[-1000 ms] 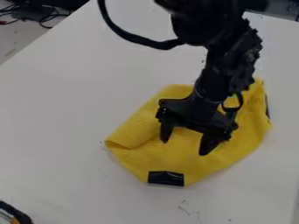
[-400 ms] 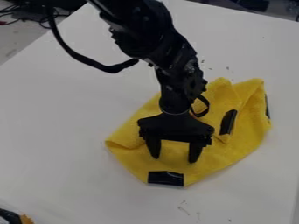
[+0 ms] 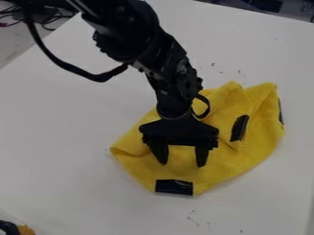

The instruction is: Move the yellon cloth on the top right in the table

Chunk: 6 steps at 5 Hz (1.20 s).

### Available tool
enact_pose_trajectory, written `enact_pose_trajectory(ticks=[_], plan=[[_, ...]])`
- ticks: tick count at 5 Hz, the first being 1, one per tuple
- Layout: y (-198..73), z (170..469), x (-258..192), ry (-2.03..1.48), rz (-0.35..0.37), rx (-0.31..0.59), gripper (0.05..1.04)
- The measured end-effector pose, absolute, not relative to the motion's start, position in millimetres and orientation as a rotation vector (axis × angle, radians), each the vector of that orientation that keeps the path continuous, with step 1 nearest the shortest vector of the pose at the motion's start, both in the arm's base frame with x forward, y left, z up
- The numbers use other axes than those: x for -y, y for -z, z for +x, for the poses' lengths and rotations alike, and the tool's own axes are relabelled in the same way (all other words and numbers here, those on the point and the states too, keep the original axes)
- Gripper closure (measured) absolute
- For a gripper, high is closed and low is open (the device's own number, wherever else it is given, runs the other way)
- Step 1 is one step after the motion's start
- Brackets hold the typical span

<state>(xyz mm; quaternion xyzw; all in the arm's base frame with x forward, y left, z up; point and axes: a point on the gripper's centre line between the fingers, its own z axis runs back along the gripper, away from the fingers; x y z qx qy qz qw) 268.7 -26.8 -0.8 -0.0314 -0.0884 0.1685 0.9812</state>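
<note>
Hanging: pincer (image 3: 182,163), tips apart | abv ylw cloth (image 3: 224,167) | wht tbl (image 3: 61,133)

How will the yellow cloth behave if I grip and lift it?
The yellow cloth looks floppy, given its soft folds, so it will probably sag. The black tape on its edge may feel stiffer or slicker.

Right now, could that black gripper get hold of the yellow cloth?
Probably yes: the gripper hangs right over the cloth with its two fingers apart and pointing down, and nothing seems to lie between them and the fabric. How firmly it would grip, I can't tell.
</note>
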Motion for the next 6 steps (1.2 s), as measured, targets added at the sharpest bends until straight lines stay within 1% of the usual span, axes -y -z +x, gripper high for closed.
enact_pose_trajectory(ticks=[1,2,4,5,6], plan=[[0.2,231.0,18.2,-0.385,-0.013,0.099,0.083],[-4.5,200.9,24.1,-0.397,0.041,0.015,0.084],[-17.6,168.9,30.2,-0.433,0.069,-0.015,0.085],[-15.5,165.1,29.3,-0.444,0.071,-0.012,0.085],[-22.3,176.3,28.2,-0.427,0.09,0.019,0.085]])
